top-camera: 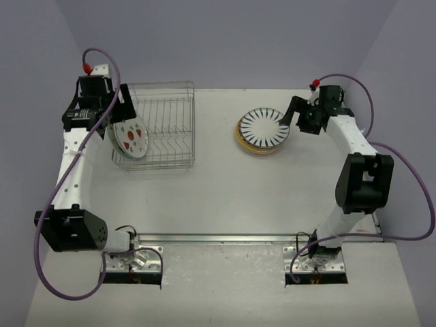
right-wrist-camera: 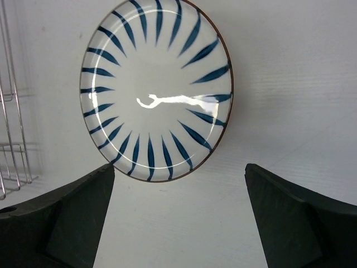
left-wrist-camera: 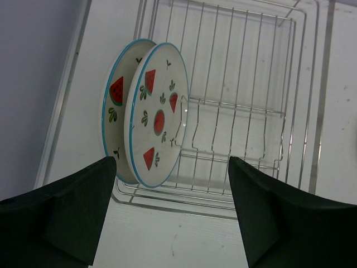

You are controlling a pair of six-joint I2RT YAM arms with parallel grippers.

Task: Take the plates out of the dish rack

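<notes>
The left gripper [left-wrist-camera: 172,167] looms at the bottom of its wrist view, jaws spread wide and empty, facing the dish rack [left-wrist-camera: 245,84]. Two watermelon plates [left-wrist-camera: 156,114] stand upright side by side at the rack's left end. On the table [top-camera: 218,197], well to the right, one striped plate [top-camera: 264,126] tops a stack [top-camera: 253,150] whose lower rims cannot be counted. The right gripper [top-camera: 289,117] hovers at the stack's right rim, jaws also spread, elbow raised; the left arm reaches along the table's left edge
</notes>
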